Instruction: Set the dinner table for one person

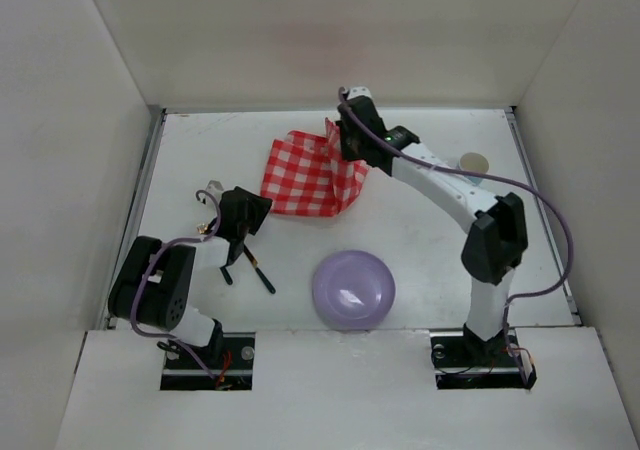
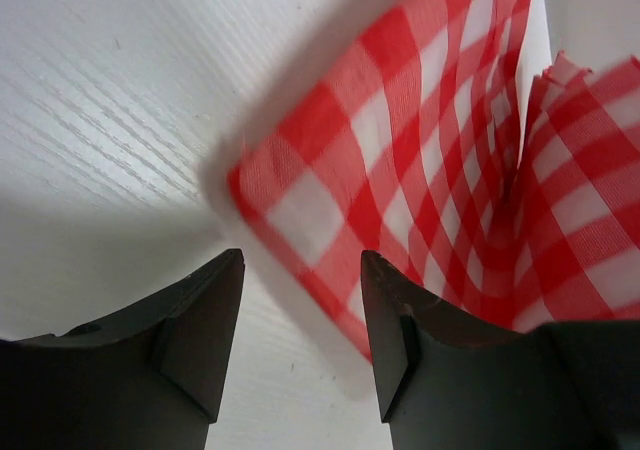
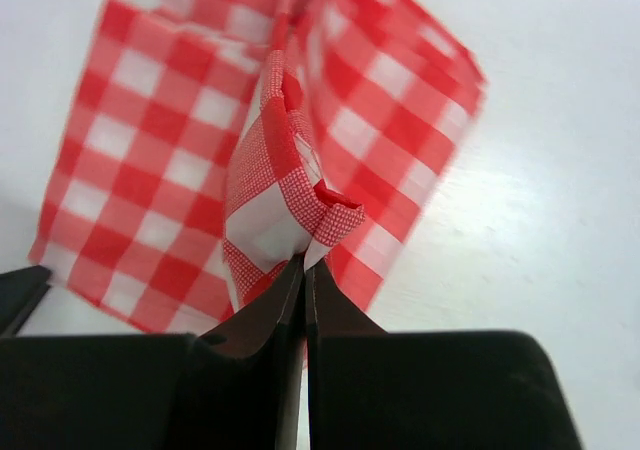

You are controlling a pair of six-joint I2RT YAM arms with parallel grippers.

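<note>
The right gripper [image 3: 303,275] is clenched on a bunched corner of the checkered cloth [image 1: 303,182], held up over the far middle of the white table [image 1: 440,240], while the released left gripper [image 2: 300,270] faces the cloth's loose near corner just ahead

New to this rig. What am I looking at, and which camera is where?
Two small robot arms are bolted at the near edge of a white table. The wide picture is from a fixed camera above and behind them: left arm, right arm. The other two come from a camera on each wrist, looking past that arm's jaws. On the table: a red-and-white checked cloth, a purple plate, dark utensils and a tan round thing too small to identify. The right jaws are shut on a raised fold of the cloth; the left jaws are open and empty, near its corner.
</note>
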